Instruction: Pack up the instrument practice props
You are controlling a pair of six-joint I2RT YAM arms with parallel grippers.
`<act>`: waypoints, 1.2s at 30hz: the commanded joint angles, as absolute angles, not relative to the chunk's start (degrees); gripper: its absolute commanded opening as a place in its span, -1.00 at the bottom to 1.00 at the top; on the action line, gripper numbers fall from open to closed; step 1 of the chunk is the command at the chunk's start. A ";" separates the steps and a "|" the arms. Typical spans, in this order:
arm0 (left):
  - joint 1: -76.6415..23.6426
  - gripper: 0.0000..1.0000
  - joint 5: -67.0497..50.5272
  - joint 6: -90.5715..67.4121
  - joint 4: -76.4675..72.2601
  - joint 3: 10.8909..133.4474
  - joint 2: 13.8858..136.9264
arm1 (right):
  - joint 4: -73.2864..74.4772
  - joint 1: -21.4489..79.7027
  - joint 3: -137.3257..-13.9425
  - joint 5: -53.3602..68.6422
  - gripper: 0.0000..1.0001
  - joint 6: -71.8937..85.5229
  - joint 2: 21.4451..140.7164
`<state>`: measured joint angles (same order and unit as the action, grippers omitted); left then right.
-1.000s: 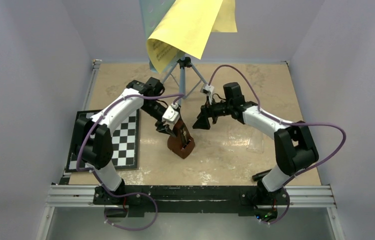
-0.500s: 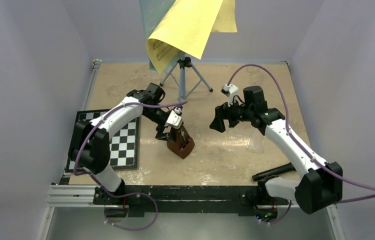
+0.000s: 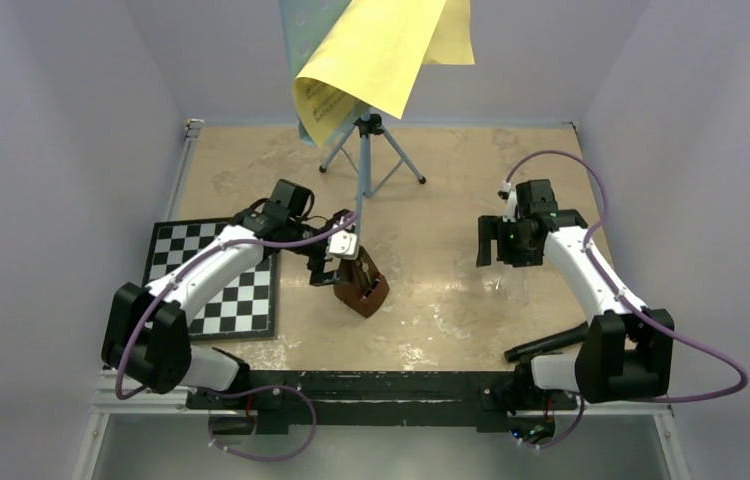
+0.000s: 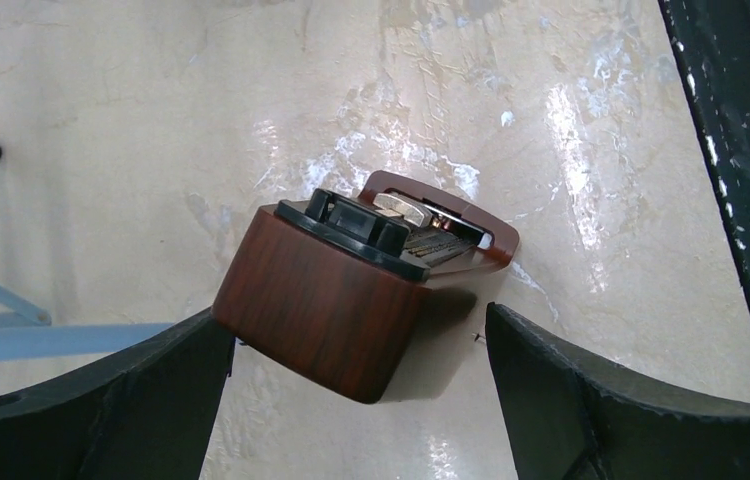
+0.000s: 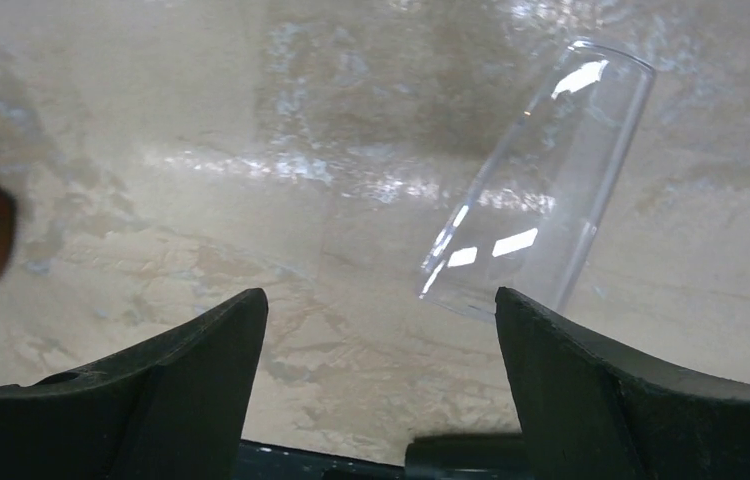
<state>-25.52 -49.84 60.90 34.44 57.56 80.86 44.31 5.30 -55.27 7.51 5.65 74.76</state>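
- Left pincer (image 4: 356,320) is hovering wide open just beside the metronome (image 4: 321,300), which is standing upright on the desk (image 3: 431,250);
- Right pincer (image 5: 381,300) is hanging wide open above a clear plastic piece (image 5: 536,190)

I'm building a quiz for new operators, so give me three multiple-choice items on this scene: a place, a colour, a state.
1. Where is the chessboard? A. Left of the metronome B. Under the tripod C. Right of the metronome
2. What colour are the sheets on the music stand? A. White B. Yellow C. Pink
3. How is the left pincer? A. Shut on a sheet B. Shut on a tripod leg C. Open
Answers: 1 A, the top view shows it on that side; 2 B, they hang yellow over the stand; 3 C, its fingers stand wide apart.
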 commanded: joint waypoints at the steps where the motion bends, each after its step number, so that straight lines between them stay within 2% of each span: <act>1: -25.37 0.99 -49.72 53.18 27.09 55.30 76.12 | 45.90 4.01 -57.44 -2.05 0.75 8.18 76.47; 11: -25.31 0.99 -44.43 35.67 22.09 51.88 70.38 | 44.25 0.28 -61.79 -5.54 0.74 6.27 85.33; 23: -25.31 0.99 -41.33 34.34 25.58 45.97 56.57 | 43.68 -1.79 -65.66 -2.78 0.57 3.47 92.78; 36: -25.31 0.99 -41.37 27.65 23.93 45.63 55.00 | 56.49 -2.65 -69.79 3.83 0.53 -1.15 98.24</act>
<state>-25.52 -41.60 30.48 26.22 46.11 56.21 51.37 -1.89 -67.90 0.27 1.98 97.17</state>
